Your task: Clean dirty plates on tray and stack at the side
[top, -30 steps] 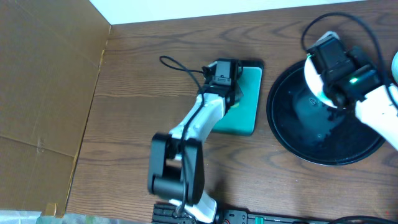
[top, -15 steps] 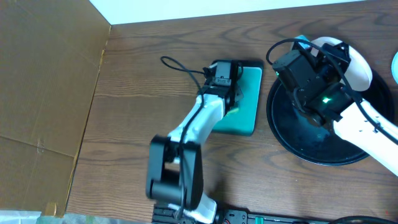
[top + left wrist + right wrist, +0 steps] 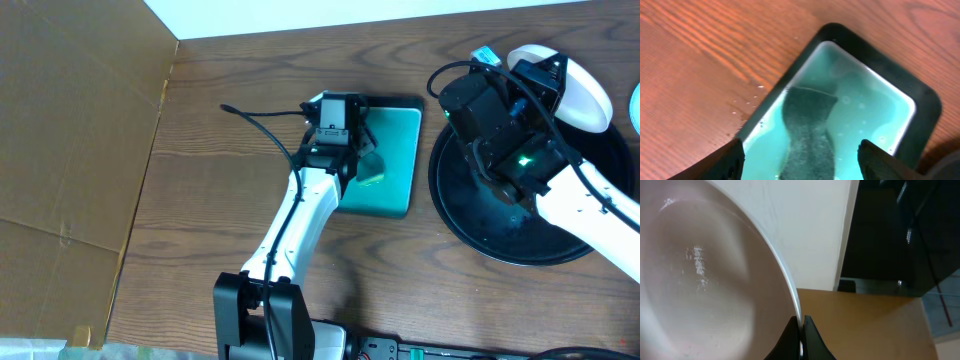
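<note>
Rim grip on the white plate (image 3: pixel 570 88) above the tray (image 3: pixel 500 238)
The right claw (image 3: pixel 800 330) is closed on the white plate's edge, holding it tilted over the far side of the black tray. The left claw (image 3: pixel 800 162) hangs with fingers wide apart over the teal dish (image 3: pixel 395 150), where a dark pad (image 3: pixel 807 125) lies. The dish sits on the worktop (image 3: pixel 220 130) just beside the tray.

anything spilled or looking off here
Yes: a few water drops lie on the table just outside the black rim of the teal dish, probably splashed out. Otherwise the right gripper holds the white plate tilted by its rim, over the far edge of the tray. Nothing looks damaged.
</note>
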`<state>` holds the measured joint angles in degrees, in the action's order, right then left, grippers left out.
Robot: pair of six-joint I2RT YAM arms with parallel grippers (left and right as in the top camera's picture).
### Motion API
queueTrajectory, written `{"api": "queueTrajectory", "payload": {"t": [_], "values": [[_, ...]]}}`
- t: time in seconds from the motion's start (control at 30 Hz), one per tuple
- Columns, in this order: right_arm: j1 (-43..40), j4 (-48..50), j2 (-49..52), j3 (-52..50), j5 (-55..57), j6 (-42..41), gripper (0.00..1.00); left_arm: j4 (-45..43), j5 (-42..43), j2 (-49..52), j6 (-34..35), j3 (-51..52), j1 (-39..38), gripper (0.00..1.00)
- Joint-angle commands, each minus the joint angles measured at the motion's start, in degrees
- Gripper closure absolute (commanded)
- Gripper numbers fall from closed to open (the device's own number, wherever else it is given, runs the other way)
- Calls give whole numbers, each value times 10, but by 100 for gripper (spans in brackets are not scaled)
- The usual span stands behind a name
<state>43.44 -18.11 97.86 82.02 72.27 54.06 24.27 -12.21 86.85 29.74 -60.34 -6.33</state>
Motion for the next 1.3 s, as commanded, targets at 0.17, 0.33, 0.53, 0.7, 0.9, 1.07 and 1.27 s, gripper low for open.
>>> {"api": "queueTrajectory", "payload": {"t": [0.17,0.33,0.53,0.7,0.9,1.07,1.27], "values": [[6,-182,-11,10,-220,-116,99,15,-7,0,-4,1,9,21],[5,-70,-11,10,-54,-87,99,14,-7,0,-4,1,9,20],[-5,-155,-11,10,-270,-124,99,14,-7,0,-4,1,9,20],[-45,-204,-10,7,-392,-226,99,14,-7,0,-4,1,9,20],[-168,-180,-25,8,-390,-376,99,14,-7,0,-4,1,9,20],[-348,-203,-24,7,-707,-459,99,14,-7,0,-4,1,9,20],[-573,-186,17,7,-966,-544,99,14,-7,0,-4,1,9,20]]}}
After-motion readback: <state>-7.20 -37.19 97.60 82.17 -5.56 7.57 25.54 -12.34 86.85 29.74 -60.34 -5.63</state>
